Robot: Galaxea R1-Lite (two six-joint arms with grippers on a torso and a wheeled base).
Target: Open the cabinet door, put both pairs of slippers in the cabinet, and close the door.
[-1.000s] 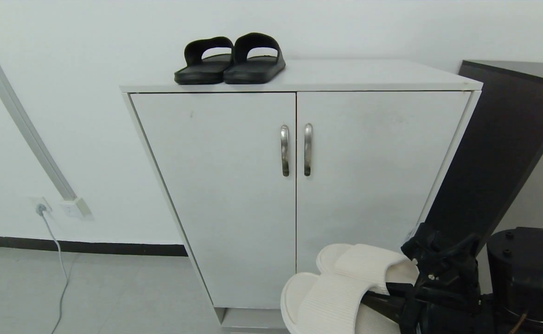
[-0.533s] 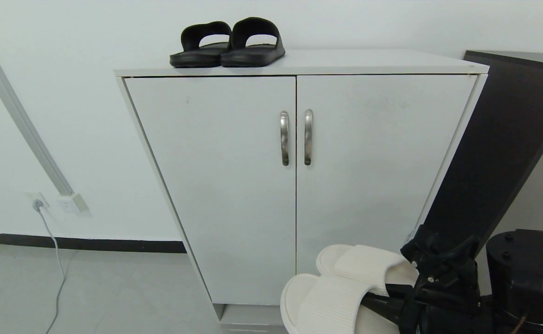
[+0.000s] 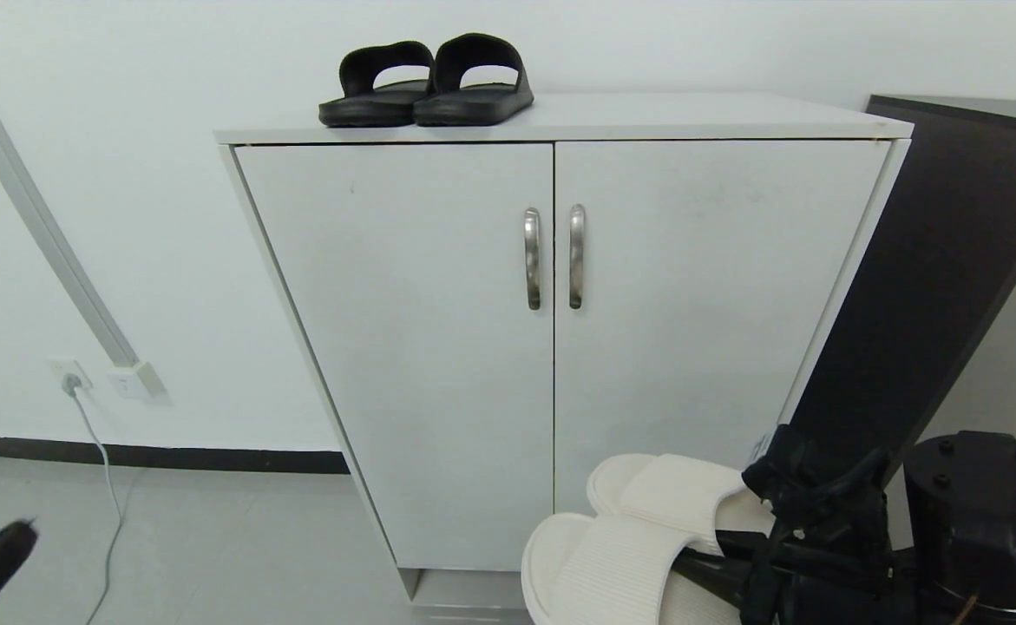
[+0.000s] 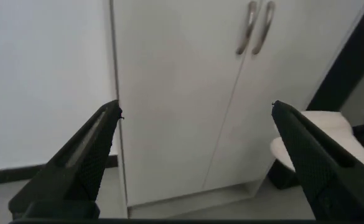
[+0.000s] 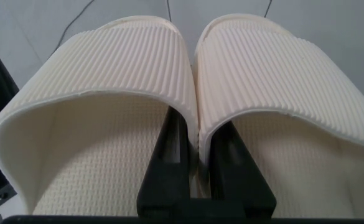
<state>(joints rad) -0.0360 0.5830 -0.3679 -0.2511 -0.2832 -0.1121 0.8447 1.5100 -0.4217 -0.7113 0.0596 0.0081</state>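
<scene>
Right pincer (image 5: 197, 134) — tight on the cream slippers' (image 5: 119, 68) adjoining strap walls, a finger inside each

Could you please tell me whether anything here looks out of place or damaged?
Nothing looks damaged or askew. The black slippers sit side by side on the cabinet top, both doors shut. The right gripper holds the white slippers together.

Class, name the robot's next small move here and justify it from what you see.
Probably raise the open left hand to the left door's handle: both cabinet doors are shut, and the right hand is shut on the white slippers, so it likely cannot pull.
</scene>
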